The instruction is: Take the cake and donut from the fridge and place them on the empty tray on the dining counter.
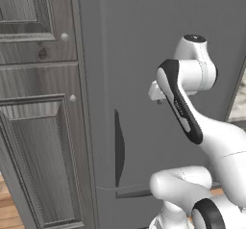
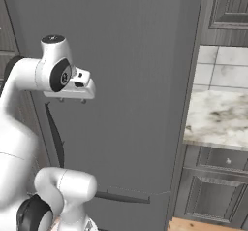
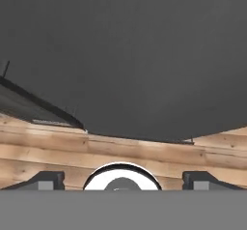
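With my gripper (image 3: pixel 123 179) spread wide and empty, I see its fingertips (image 3: pixel 46 180) far apart, pointing down at the wood floor (image 3: pixel 144 151). Just ahead stands the fridge (image 1: pixel 149 55), its door seemingly closed, its dark handle (image 1: pixel 118 148) low at the left, beside the grey cabinet (image 1: pixel 38 127).

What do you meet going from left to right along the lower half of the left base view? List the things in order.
Grey wood-panelled cabinet → dark vertical handle on the closed fridge → white robot arm.
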Robot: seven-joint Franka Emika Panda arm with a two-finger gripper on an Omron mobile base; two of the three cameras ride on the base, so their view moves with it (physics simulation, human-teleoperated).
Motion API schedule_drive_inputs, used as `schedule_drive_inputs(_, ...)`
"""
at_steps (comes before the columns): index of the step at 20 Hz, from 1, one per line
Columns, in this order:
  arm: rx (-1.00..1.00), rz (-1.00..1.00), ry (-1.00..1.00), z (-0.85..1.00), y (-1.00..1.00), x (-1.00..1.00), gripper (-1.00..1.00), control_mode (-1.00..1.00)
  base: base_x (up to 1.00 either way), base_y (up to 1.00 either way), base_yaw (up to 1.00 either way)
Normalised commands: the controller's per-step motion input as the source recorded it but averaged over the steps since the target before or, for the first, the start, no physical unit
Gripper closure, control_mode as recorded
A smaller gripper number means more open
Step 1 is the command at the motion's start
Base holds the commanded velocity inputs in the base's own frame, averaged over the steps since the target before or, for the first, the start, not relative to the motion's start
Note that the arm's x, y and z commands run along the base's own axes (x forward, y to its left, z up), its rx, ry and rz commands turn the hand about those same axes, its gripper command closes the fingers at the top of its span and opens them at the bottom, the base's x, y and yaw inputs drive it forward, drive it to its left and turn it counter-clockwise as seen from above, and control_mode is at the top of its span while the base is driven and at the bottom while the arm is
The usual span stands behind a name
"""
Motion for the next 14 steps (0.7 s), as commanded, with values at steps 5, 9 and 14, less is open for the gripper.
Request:
schedule_drive_inputs(5, 0.0, 0.0, -0.08, -0.22, 0.0, -0.72, -1.0, -1.0, 0.0, 0.0, 0.0)
schedule_drive_inputs(9, 0.0, 0.0, -0.1, -0.25, 0.0, -0.61, -1.0, -1.0, 0.0, 0.0, 0.0)
schedule_drive_inputs(14, 0.0, 0.0, -0.1, -0.29, 0.0, -0.5, -1.0, -1.0, 0.0, 0.0, 0.0)
